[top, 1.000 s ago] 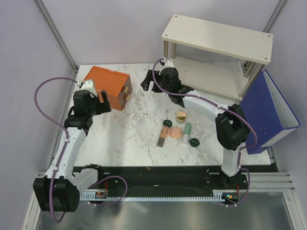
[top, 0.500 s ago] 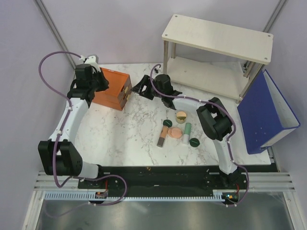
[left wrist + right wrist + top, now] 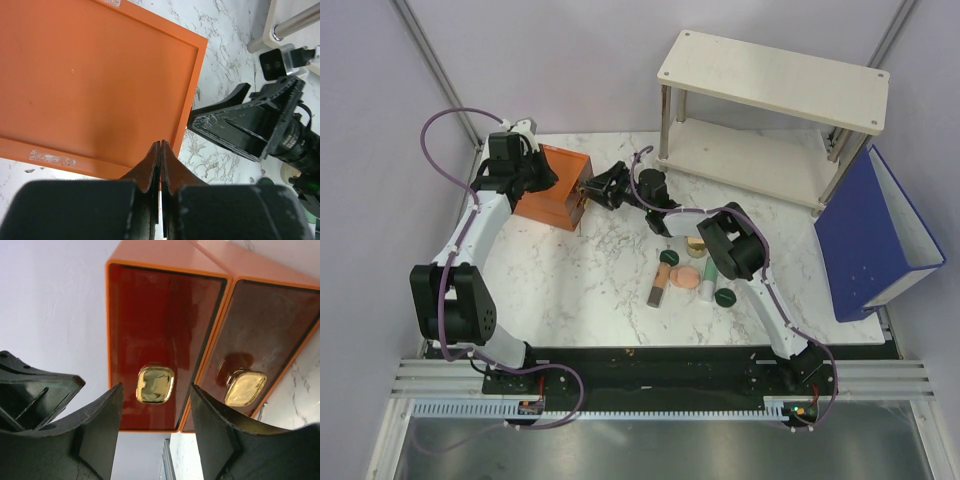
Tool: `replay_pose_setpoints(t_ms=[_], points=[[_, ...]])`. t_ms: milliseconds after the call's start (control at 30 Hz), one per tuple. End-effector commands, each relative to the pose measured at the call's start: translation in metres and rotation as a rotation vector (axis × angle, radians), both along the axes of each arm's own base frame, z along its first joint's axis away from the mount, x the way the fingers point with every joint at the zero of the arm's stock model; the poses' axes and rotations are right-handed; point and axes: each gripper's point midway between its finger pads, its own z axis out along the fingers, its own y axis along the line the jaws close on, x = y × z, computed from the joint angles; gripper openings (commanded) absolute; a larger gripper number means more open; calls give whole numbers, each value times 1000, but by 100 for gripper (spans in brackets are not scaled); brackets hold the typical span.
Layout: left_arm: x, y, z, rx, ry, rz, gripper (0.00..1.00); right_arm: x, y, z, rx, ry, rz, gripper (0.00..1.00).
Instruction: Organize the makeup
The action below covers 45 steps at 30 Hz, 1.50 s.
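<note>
The makeup lies mid-table in the top view: a tan-gold jar (image 3: 697,243), two dark green discs (image 3: 669,257) (image 3: 725,297), a peach-pink compact (image 3: 686,277), a mint-green tube (image 3: 710,270) and a brown-pink stick (image 3: 657,291). No gripper is near it. My left gripper (image 3: 161,146) (image 3: 542,172) is shut on nothing, its tips over the top of the orange box (image 3: 100,75) (image 3: 555,185) near the front edge. My right gripper (image 3: 156,389) (image 3: 592,188) is open at the box's drawer front, its fingers either side of a gold knob (image 3: 155,384) without touching it.
A second drawer front with its own gold knob (image 3: 245,387) sits beside the first. A two-level wooden shelf (image 3: 775,75) stands at the back right, and a blue binder (image 3: 875,235) leans at the right edge. The purple side wall is close behind the box.
The left arm swung back and right over the orange box and its gripper shut. The right arm reached left to the box's front, its jaws narrowing around the knob.
</note>
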Motion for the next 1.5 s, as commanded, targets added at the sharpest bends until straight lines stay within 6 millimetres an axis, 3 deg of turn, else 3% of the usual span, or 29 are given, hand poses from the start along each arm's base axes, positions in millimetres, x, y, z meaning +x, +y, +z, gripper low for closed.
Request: replay_pose_setpoints(t_ms=[0, 167, 367, 400, 633, 900, 967, 1000, 1167, 1467], points=[[3, -5, 7, -48, -1, -6, 2, 6, 9, 39, 80, -78, 28, 63], [2, -7, 2, -51, 12, -15, 2, 15, 3, 26, 29, -61, -6, 62], [1, -6, -6, -46, 39, -22, 2, 17, 4, 13, -1, -31, -10, 51], [1, -7, -6, -44, 37, -23, 2, 17, 4, 11, -9, -25, -8, 43], [3, -4, -9, -30, 50, -14, 2, 26, 2, 0, -85, -20, -56, 45], [1, -6, -15, -40, 79, -21, 2, 21, 5, -21, -184, -7, -61, 42], [0, -6, -15, -37, 80, -31, 2, 19, 6, -24, -192, -6, -58, 33], [-1, -6, -16, -33, 89, -31, 2, 19, 6, -26, -195, 0, -56, 22], [-2, 1, -21, -12, 119, 11, 2, 15, 7, -41, -290, -1, -58, 0], [-5, 14, -34, 30, 187, 80, 2, 9, -28, -39, -547, -60, -106, 0]])
